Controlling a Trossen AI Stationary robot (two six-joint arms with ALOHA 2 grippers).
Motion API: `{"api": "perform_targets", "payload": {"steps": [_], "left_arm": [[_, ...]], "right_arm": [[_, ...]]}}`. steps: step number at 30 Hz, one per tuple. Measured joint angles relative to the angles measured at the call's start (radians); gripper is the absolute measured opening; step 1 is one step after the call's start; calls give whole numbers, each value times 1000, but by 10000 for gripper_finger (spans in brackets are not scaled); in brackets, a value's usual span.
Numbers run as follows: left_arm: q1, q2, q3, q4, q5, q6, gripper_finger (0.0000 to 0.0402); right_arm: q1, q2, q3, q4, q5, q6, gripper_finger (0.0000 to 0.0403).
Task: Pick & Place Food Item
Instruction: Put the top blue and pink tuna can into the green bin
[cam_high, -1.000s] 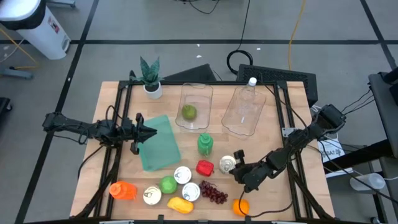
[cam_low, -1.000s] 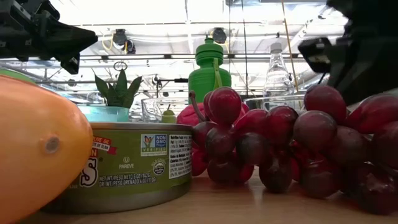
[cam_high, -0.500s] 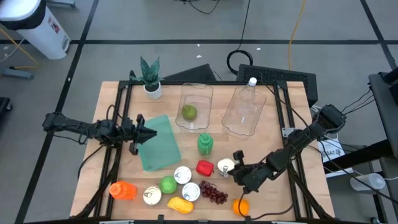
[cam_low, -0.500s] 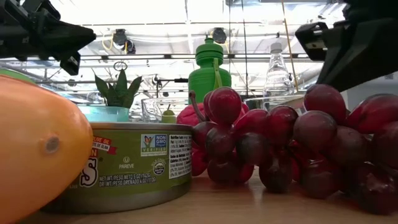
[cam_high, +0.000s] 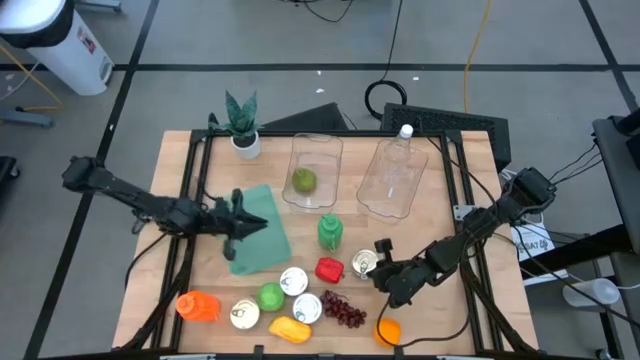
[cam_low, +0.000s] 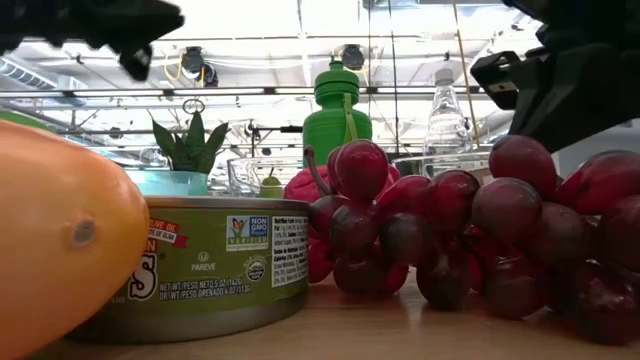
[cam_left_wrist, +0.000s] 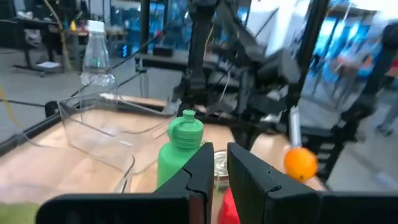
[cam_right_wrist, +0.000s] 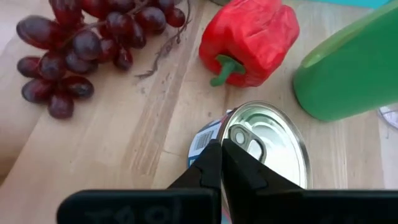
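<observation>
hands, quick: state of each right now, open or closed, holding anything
Left hand: closed, holding nothing, above the teal cloth.
Right hand: closed, holding nothing, over the silver can.

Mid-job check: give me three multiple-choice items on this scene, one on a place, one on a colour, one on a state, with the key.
1. Where does the green pear lie?
A. in the clear tray beside the potted plant
B. on the teal cloth
C. among the grapes

2. What colour is the bell pepper next to the silver can?
A. yellow
B. red
C. purple

3. How do the right gripper fingers stand?
A. spread wide around the water bottle
B. clamped on the orange
C. close together over the can's near rim

Key: 1 A, the high view shows the pear inside the clear tray near the potted plant. 2 B, the right wrist view shows a red pepper with a green stem. 3 C, the right wrist view shows the two dark fingers nearly touching above the can's edge.
</observation>
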Motion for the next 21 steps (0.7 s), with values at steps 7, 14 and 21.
{"api": "perform_targets", "payload": {"steps": [7,14,21], "left_arm": [[-68,360,311,-104,-13,83,51],[-106,642,500,-136,-12,152,51],[-113,851,671,-160,-18,149,59]], "right_arm": [[-35,0,46,-59,-59,43,0],[-68,0,58,-102,-100,71,0],[-100,-2,58,-96,-159,107,0]]}}
